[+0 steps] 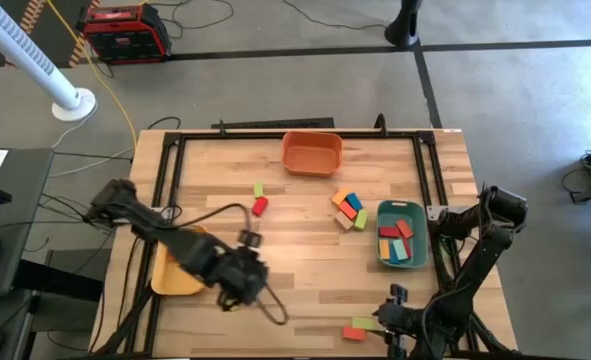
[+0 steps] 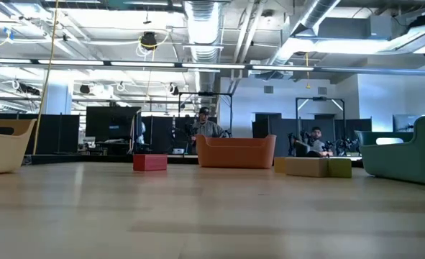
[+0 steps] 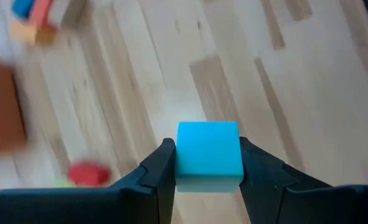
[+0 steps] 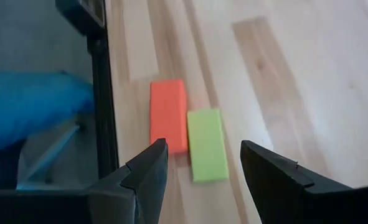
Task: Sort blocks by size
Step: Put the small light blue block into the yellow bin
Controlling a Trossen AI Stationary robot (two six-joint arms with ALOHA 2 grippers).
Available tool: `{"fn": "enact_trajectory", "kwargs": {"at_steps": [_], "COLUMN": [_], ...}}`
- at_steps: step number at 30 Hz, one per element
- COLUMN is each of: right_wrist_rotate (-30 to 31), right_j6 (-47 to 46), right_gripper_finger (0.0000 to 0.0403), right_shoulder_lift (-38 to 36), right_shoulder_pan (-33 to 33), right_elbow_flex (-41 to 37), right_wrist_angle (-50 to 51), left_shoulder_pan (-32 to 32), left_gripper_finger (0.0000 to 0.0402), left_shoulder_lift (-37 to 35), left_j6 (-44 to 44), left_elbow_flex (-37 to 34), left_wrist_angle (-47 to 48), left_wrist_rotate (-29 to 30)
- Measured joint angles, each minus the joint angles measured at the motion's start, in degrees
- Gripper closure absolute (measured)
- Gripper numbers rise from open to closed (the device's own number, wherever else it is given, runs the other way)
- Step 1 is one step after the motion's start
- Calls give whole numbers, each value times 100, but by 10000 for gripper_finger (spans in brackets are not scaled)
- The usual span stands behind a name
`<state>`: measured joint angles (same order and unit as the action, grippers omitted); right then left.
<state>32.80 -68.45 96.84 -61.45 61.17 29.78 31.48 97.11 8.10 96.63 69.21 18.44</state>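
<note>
High view. Tabletop [image 1: 305, 250]: light wood, dark frame.
- Orange tray [image 1: 311, 152], far centre: nothing seen inside.
- Green tray [image 1: 402, 234], right: several blocks, red, blue, orange and green.
- Yellow tray [image 1: 175, 272], near left: mostly hidden under the left arm; contents cannot be told.
- Loose blocks [image 1: 350, 208]: a mixed cluster just left of the green tray; red block [image 1: 260, 206] and a small green one mid-tabletop; orange block [image 1: 353, 333] and green block [image 1: 364, 323] at the near right edge.

Low view. Orange tray [image 2: 236, 152] centre, red block [image 2: 149, 162] to its left.

Left wrist view. Left claw [image 3: 208, 163] closed on a blue cube [image 3: 208, 154], above bare wood.

Right wrist view. Right claw [image 4: 203, 163] partly open, holding nothing, above the orange block [image 4: 168, 115] and green block [image 4: 206, 144], which lie side by side.
</note>
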Motion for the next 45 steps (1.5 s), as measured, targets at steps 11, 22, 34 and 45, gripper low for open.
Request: {"fn": "enact_trajectory", "kwargs": {"at_steps": [11,22,34,45], "right_wrist_rotate": [-647,-761,-761,-735], "right_j6": [-18,-50,-171,246], "right_gripper_finger": [173,173,173,173], "right_shoulder_lift": [0,0,31,600], "right_shoulder_pan": [-2,-51,-79,-70], "right_elbow_flex": [0,0,-118,-122], "right_wrist_angle": [232,326,465,97], "left_shoulder_pan": [1131,1737,2042,2042], "left_gripper_finger": [270,270,265,246], "left_shoulder_lift": [-621,-922,-2510,-2976], "left_j6": [2982,4817,6303,6733], "left_elbow_flex": [-1055,-2762,-4809,-5396], "left_wrist_angle": [1325,1694,246,15], "left_wrist_rotate": [138,-532,-1099,-885]}}
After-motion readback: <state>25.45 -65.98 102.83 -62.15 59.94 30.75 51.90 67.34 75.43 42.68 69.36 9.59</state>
